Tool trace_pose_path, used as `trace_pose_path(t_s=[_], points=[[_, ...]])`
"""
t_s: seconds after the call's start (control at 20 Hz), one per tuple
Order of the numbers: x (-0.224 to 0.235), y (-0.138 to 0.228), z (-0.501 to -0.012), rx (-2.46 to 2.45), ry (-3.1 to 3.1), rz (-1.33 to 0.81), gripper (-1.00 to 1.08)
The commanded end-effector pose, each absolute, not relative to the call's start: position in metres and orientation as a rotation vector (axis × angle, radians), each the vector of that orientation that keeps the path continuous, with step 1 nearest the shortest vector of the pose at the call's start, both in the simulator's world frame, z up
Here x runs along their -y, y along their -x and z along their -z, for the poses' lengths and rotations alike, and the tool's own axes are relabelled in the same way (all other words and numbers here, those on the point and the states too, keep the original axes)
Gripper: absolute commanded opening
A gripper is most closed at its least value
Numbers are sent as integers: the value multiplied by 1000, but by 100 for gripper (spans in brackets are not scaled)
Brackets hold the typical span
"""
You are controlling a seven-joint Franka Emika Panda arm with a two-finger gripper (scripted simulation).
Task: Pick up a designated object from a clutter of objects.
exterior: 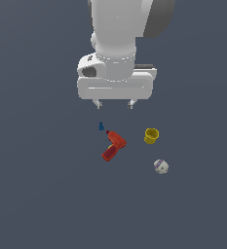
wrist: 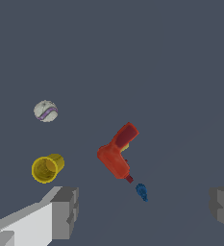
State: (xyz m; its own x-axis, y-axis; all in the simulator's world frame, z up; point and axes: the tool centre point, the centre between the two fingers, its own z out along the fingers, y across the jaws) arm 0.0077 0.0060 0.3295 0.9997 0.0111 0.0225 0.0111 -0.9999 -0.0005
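In the exterior view, the pincer is hanging spread and empty above the desk, with the yellow cup sitting right of centre, apart from the red drill. The approach is apparently just beginning. In the wrist view, the cup is lying off-centre, outside the fingers, so the next move is probably calling for shifting over it, then descending.

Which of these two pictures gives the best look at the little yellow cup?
The wrist view: the yellow cup appears larger there, lying so you see into its open mouth. The exterior view shows the cup smaller, beside the red drill.
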Motion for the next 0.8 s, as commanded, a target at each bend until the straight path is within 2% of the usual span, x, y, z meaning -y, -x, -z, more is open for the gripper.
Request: trace_pose_path(t_s=[0.0,0.35,0.75], points=[[-12,-8,-333,27,3136,40,100],[-18,-9,-322,32,3140,37,100],[-53,-9,-278,69,3151,30,100]])
